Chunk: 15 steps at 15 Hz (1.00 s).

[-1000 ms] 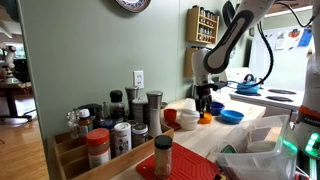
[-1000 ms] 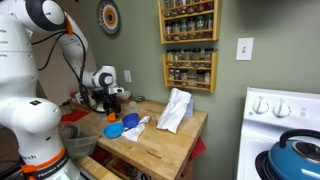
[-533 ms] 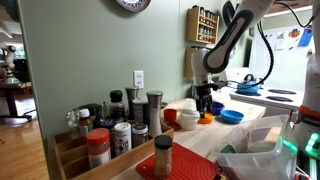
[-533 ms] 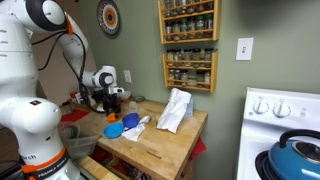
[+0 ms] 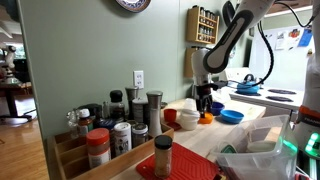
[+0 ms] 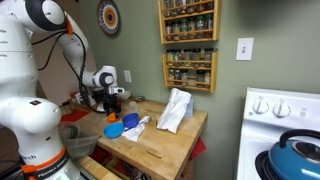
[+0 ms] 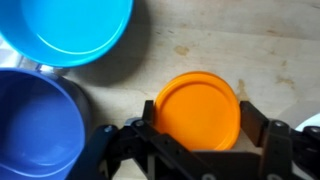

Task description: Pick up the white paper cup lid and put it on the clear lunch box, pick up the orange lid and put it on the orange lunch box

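In the wrist view a round orange lid point(image 7: 197, 109) lies flat between my gripper's point(image 7: 198, 125) two black fingers, which touch its left and right edges over the wooden counter point(image 7: 250, 50). In both exterior views the gripper point(image 5: 205, 103) point(image 6: 110, 103) hangs low over a small orange thing point(image 5: 206, 118) point(image 6: 111, 117) at the counter's far end. I cannot tell whether the orange lunch box sits under the lid. The white paper cup lid cannot be made out, but a clear plastic box shows in an exterior view.
A light blue bowl point(image 7: 65, 30) and a dark blue bowl point(image 7: 35, 120) stand close beside the lid; a blue bowl also shows in an exterior view point(image 5: 231, 116). A red cup point(image 5: 170, 116), spice jars point(image 5: 120, 125) and crumpled white paper point(image 6: 175, 110) occupy the counter.
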{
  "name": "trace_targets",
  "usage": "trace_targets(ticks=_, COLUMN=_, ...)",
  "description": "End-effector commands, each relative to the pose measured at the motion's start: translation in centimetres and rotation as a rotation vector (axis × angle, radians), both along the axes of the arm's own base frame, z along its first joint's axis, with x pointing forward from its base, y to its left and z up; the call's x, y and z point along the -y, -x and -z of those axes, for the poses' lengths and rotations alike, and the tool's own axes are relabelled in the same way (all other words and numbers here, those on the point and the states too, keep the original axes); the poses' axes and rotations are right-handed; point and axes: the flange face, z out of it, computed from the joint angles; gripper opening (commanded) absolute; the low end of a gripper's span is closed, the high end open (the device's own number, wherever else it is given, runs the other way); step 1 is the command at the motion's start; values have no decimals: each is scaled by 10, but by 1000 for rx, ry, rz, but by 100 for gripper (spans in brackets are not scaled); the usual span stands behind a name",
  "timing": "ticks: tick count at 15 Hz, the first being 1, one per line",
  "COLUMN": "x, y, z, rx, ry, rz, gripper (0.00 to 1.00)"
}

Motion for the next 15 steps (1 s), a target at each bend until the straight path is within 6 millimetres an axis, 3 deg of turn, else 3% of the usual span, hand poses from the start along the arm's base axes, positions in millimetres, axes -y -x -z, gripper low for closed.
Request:
trace_targets(ticks=1, x=4, y=4, z=-2, rx=-7, ry=7, rz=4, gripper=74)
trace_targets(ticks=7, x=8, y=6, z=-9, rx=7, ry=11, rz=13, gripper=75)
trace_targets(ticks=15, x=8, y=9, z=-4, rx=-6, ry=8, rz=11, gripper=75)
